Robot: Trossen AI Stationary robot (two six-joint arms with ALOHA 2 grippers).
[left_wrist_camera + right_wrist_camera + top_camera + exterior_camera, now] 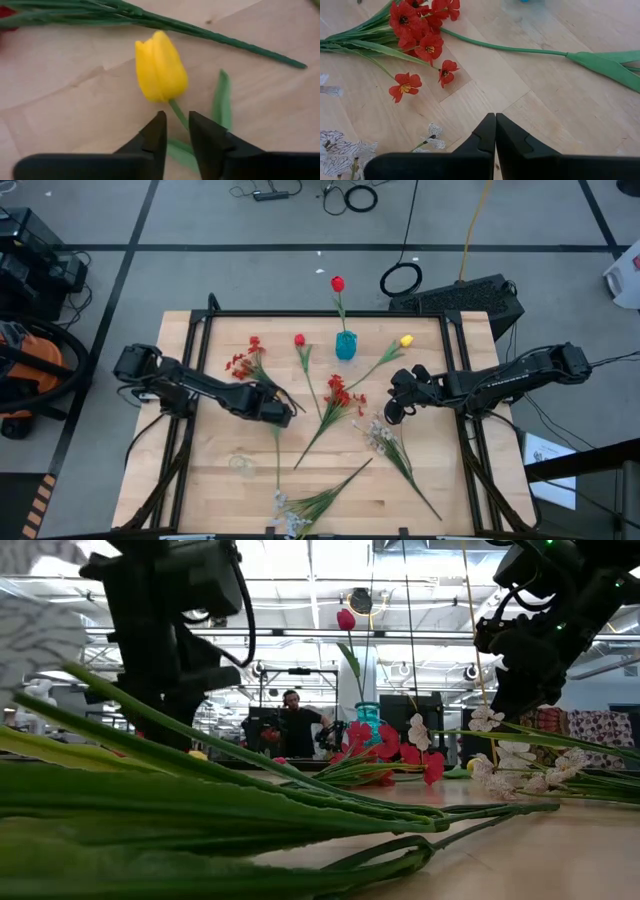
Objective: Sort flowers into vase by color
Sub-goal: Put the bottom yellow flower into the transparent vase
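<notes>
Flowers (335,402), high view: I count one red bud standing in the teal vase (346,346); the rest lie scattered on the table (200,480), so sorting is barely begun. Left wrist view: my left gripper (176,131) is low, its narrowly parted fingers straddling the yellow tulip (160,66) stem. Right wrist view: my right gripper (495,131) hovers pressed together, empty, near the red spray (422,30).

wooden table (440,480) | orange vacuum (25,365) left | black case (470,298) behind | person (293,720) in background
</notes>
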